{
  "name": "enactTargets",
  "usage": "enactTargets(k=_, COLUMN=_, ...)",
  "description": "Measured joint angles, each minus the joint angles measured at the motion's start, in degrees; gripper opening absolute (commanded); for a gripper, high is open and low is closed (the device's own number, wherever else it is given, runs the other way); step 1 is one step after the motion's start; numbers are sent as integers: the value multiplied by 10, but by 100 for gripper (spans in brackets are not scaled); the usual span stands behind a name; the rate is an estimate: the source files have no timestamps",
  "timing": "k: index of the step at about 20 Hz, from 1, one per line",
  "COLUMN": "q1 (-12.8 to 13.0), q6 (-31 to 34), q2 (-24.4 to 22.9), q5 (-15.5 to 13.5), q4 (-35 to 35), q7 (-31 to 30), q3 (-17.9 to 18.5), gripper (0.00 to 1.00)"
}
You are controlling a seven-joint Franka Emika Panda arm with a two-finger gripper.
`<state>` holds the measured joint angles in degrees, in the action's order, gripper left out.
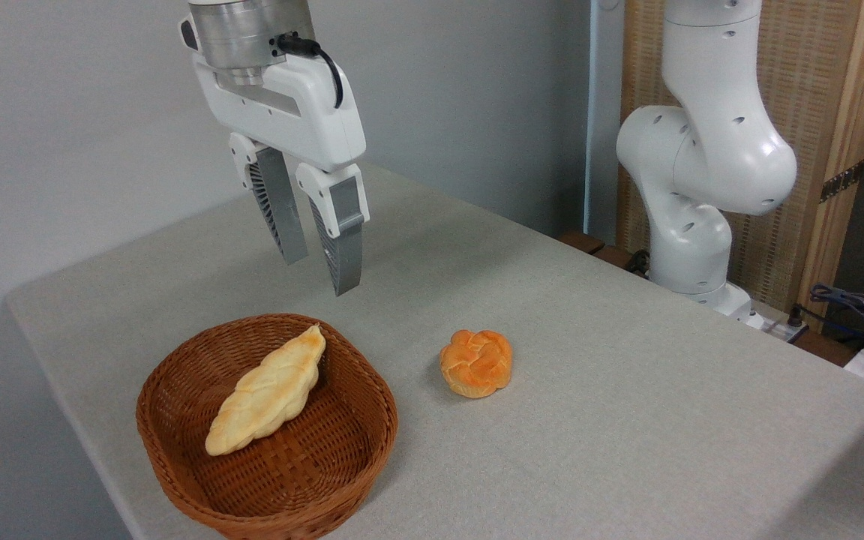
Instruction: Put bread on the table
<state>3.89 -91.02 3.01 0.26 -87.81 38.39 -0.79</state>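
Fixed cam, only view. Gripper (319, 274) hangs in the air above the far rim of the basket (177, 465), well clear of everything. Its two ribbed grey fingers (346, 247) point down and slightly right, w/ a wide gap between the tips: fully open, nothing held. White gripper body above, black cable plugged in near the metal wrist flange.

Bread (267, 391): long pale golden braided loaf, lies inside the brown wicker basket, diagonal, upper pointed end resting on the far rim, lower end down toward the left wall. Not touching the gripper. Basket sits on the table (627, 420) near its front-left edge.

Round orange knotted bun (476, 363) sits directly on the tabletop, right of the basket, apart from it, casting a small shadow to its left.

Table is light grey, speckled, rounded corner at left. Robot arm base (694, 187), white w/ small dark holes, stands at the far right edge of the table. Behind it a wood-framed woven panel (822, 112). Cables (852, 307) and some grey hardware at far right, too small to make out.

Text/labels: no readable brand, label or writing on arm, gripper, basket or bread at this res.
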Motion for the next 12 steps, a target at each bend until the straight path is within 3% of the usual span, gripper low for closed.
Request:
enactTargets(k=10, q1=0, q6=-2, q2=-1, q5=0, q4=-6, q7=0, q3=0, gripper=100)
enactTargets(k=12, q1=1, q6=-26, q2=-7, q5=-12, q4=-22, q7=0, q3=-2, gripper=100)
